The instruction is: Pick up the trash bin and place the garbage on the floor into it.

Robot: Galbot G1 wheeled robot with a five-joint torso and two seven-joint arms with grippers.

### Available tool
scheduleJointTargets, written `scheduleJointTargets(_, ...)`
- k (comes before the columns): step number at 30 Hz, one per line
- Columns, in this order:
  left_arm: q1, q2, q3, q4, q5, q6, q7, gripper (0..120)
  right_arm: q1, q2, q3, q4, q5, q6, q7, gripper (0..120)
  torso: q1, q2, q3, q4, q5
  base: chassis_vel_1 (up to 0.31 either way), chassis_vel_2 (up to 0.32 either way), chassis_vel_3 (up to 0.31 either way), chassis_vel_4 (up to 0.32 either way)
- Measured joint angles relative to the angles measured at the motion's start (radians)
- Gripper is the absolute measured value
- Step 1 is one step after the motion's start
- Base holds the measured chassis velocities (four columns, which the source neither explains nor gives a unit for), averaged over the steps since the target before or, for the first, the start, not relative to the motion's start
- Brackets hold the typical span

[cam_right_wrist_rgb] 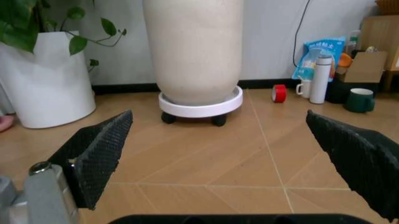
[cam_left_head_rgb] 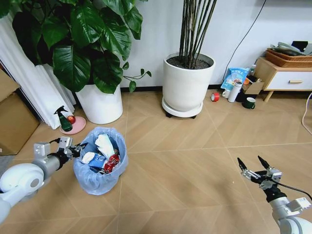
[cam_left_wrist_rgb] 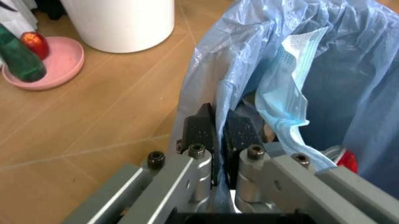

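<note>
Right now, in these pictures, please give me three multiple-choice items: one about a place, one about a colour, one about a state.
1. Where is the small round trash bin lined with a crinkly plastic bag?
A. beside the left gripper
B. on the wooden cabinet
C. behind the tall white pot

2. What colour is its bag?
A. black
B. light blue
C. yellow

3. How do the jaws of the right gripper stand?
A. shut on paper
B. shut on the rim
C. open, holding nothing

Answers:
1 A: the left gripper pinches the bag's edge at the rim.
2 B: light blue plastic shows in the head and left wrist views.
3 C: the right gripper hangs spread over bare floor.
</note>
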Motion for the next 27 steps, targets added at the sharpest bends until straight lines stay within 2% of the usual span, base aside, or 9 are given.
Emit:
scheduleJointTargets(24, 0.086, 0.008, -0.034, 0.028, 0.016, -0.007, 0.002, 0, 0.018, -0.035, -0.005, -0.026, 0.016, 0.002, -0.003, 100, 0.0, 0.0, 0.0, -0.0005, 0.0003, 0.111, -0.11, -0.11, 0.104)
scheduleJointTargets(27, 0.087, 0.008, -0.034, 0.029, 0.017, -0.007, 0.002, 0, 0.023, -0.038, -0.007, -0.03, 0.017, 0.002, -0.004, 100, 0.0, 0.0, 0.0, 0.0003, -0.0004, 0.119, -0.109, -0.112, 0.129)
